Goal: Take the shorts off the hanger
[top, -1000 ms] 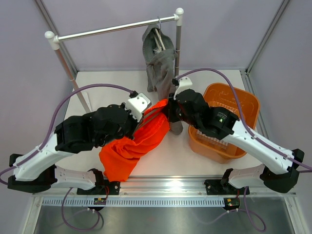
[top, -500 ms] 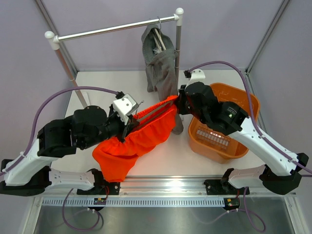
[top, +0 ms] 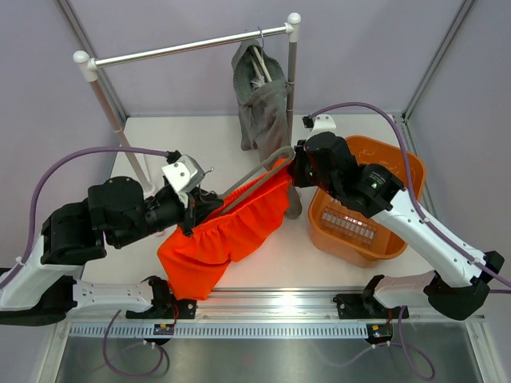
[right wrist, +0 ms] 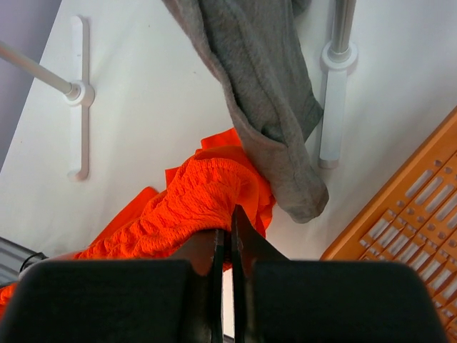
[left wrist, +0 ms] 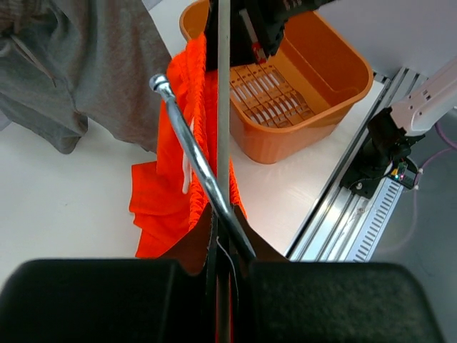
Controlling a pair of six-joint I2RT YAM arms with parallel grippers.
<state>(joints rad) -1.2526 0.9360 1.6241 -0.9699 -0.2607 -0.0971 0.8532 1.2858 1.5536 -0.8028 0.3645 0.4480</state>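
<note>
The orange-red shorts point(top: 227, 231) stretch between my two grippers above the table. My left gripper point(top: 200, 209) is shut on the metal hanger point(top: 254, 172), which still runs through the waistband; in the left wrist view the hanger point(left wrist: 196, 153) leaves my closed jaws point(left wrist: 223, 218) beside the orange fabric point(left wrist: 175, 171). My right gripper point(top: 294, 171) is shut on the gathered waistband point(right wrist: 207, 196), its jaws point(right wrist: 230, 214) closed on the cloth. The grey shorts point(top: 263, 104) hang on another hanger from the rack and also show in the right wrist view point(right wrist: 257, 93).
A clothes rack point(top: 192, 46) spans the back of the table, its right post point(right wrist: 341, 28) close behind my right gripper. An orange basket point(top: 375, 148) stands at the right, under my right arm. A metal rail point(top: 271, 299) runs along the near edge.
My left arm has pulled back to the left with the hanger. The orange shorts have spread out and stretched between the grippers. My right gripper has moved slightly to the right and still holds the waistband.
</note>
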